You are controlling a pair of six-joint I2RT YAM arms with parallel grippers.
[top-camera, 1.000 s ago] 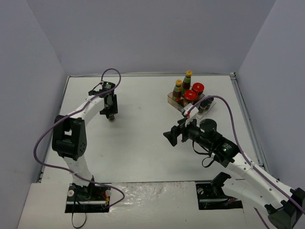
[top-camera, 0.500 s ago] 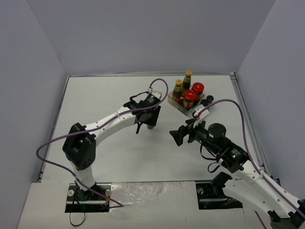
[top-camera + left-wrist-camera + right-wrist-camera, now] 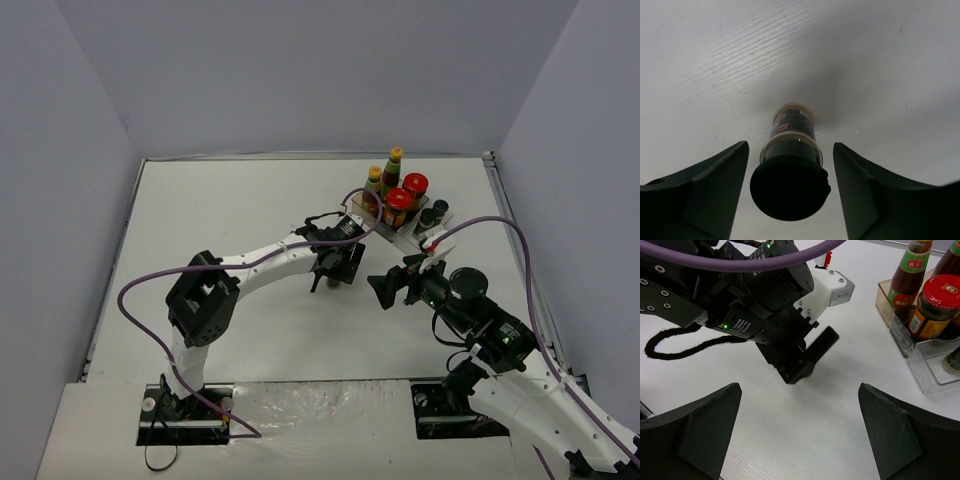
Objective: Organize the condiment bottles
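Observation:
A tiny dark shaker [image 3: 792,131] with a black cap stands upright on the white table, between the fingers of my left gripper [image 3: 790,146]. The jaws are open, with a gap on each side of the shaker. In the top view the left gripper [image 3: 335,266] hangs mid-table, just left of the clear tray [image 3: 364,212]. The tray holds two tall yellow-capped bottles [image 3: 393,168], two red-lidded jars [image 3: 399,204] and two small shakers [image 3: 428,216]. My right gripper [image 3: 386,290] is open and empty, facing the left gripper [image 3: 800,365] from the right.
The right wrist view shows the tray's clear wall [image 3: 925,376] at the right with a tall bottle [image 3: 908,274], a red-lidded jar [image 3: 935,307] and a shaker [image 3: 954,360] inside. A purple cable [image 3: 150,285] loops off the left arm. Grey walls close in the table.
The left arm swung from the far left to mid-table beside the tray with the shaker, then opened its jaws and let it go standing. The right arm drifted slightly right.

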